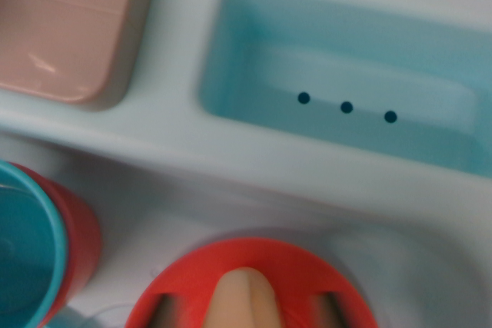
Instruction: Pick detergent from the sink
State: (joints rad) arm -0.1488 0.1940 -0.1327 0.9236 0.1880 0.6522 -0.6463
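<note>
A: What is seen in the wrist view?

B: A pale, whitish sink unit (pixel 231 159) fills most of the picture, and it is blurred throughout. A light blue rectangular basin (pixel 350 74) is set into it at the upper right, with three dark drain holes (pixel 347 107) lined up across its floor. A pink block-shaped object (pixel 65 24) is seen at the upper left, resting on the unit's ledge beside the basin.

A: Where is the detergent found?

B: At the bottom centre a round red top (pixel 250 282) with a beige spout (pixel 246 297) is seen from directly above; it is taken to be the detergent bottle, though no label can be read. It stands in a shallow rounded recess of the unit, apart from the blue basin.

A: How is its long axis set?

B: The cap is viewed end-on, so the axis is judged to run up towards the camera, with the bottle upright. The body beneath is hidden by the cap.

A: What else is shown?

B: A red cup with a teal rim (pixel 34 251) is cut off at the lower left edge, near the red top but not touching it.

A: And the gripper?

B: No fingers can be made out with certainty in this view, so how far the jaws stand apart, and whether anything is held, cannot be told
</note>
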